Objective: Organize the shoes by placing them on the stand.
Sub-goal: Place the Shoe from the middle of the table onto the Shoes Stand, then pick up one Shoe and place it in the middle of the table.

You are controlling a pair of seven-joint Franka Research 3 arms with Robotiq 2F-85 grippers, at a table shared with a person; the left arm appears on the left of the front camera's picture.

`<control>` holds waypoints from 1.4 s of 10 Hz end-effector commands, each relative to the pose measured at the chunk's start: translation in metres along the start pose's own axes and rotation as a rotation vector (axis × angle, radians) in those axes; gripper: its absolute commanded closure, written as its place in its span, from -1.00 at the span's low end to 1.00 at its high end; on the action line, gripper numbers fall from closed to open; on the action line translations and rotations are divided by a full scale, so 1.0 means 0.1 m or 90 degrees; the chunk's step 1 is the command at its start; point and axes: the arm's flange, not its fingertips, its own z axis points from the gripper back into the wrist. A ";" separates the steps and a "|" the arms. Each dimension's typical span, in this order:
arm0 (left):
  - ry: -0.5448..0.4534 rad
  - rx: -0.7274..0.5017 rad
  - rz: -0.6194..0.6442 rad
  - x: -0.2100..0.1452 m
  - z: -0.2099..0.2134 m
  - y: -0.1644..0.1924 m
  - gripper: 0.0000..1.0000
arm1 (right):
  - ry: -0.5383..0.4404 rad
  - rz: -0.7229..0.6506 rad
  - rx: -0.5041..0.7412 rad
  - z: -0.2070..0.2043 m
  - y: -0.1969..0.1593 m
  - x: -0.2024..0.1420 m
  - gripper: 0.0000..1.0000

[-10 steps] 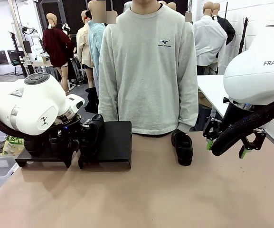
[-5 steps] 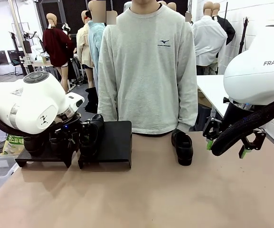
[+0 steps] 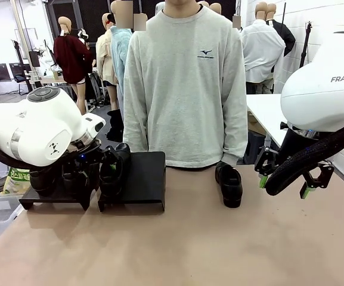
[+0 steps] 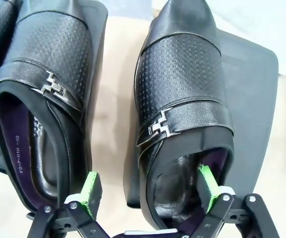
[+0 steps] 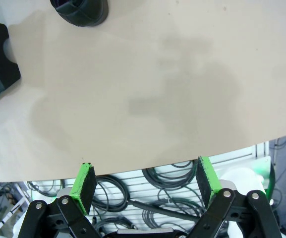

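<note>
Currently set out on a tan bench (image 3: 177,244), with a person in a grey sweatshirt (image 3: 186,83) standing at the far side. Left arm (image 3: 31,131) reaching over a black stand (image 3: 143,179) at the bench's left; right arm (image 3: 324,95) raised at the bench's right edge. Stand made of two black sloped platforms side by side, with a strip of bench showing between them in the left wrist view. Right platform (image 4: 249,99) carrying one black shoe (image 4: 182,114) with a perforated upper and a silver buckle; left platform carrying a matching shoe (image 4: 41,99), with part of a further dark shoe at that view's left edge. Fourth black shoe (image 3: 229,185) lying on the bench right of the stand, just before the person, well apart from both grippers. Left gripper (image 4: 147,191) spread wide around the heel of the shoe on the right platform, one green pad (image 4: 90,188) outside the heel, the other inside the opening, gripping nothing. Right gripper (image 3: 286,179) wide open and empty, hanging above the bench's near-right edge.
</note>
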 end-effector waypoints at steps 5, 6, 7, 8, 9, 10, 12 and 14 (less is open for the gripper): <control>0.000 0.000 -0.001 0.00 0.00 0.00 -1.00 | 0.003 0.007 0.000 0.00 -0.01 0.00 -1.00; 0.000 0.000 -0.001 0.00 0.00 0.00 -1.00 | 0.003 0.007 0.000 0.00 -0.01 0.00 -1.00; 0.000 0.000 -0.001 0.00 0.00 0.00 -1.00 | 0.003 0.007 0.000 0.00 -0.01 0.00 -1.00; 0.000 0.000 -0.001 0.00 0.00 0.00 -1.00 | 0.003 0.007 0.000 0.00 -0.01 0.00 -1.00; 0.000 0.000 -0.001 0.00 0.00 0.00 -1.00 | 0.003 0.007 0.000 0.00 -0.01 0.00 -1.00; 0.000 0.000 -0.001 0.00 0.00 0.00 -1.00 | 0.003 0.007 0.000 0.00 -0.01 0.00 -1.00; -0.042 -0.018 -0.015 -0.01 0.29 -0.03 -1.00 | 0.003 0.007 0.000 0.00 -0.01 0.00 -1.00; -0.087 -0.057 -0.046 -0.12 0.79 -0.13 -1.00 | 0.003 0.007 0.000 0.00 -0.01 0.00 -1.00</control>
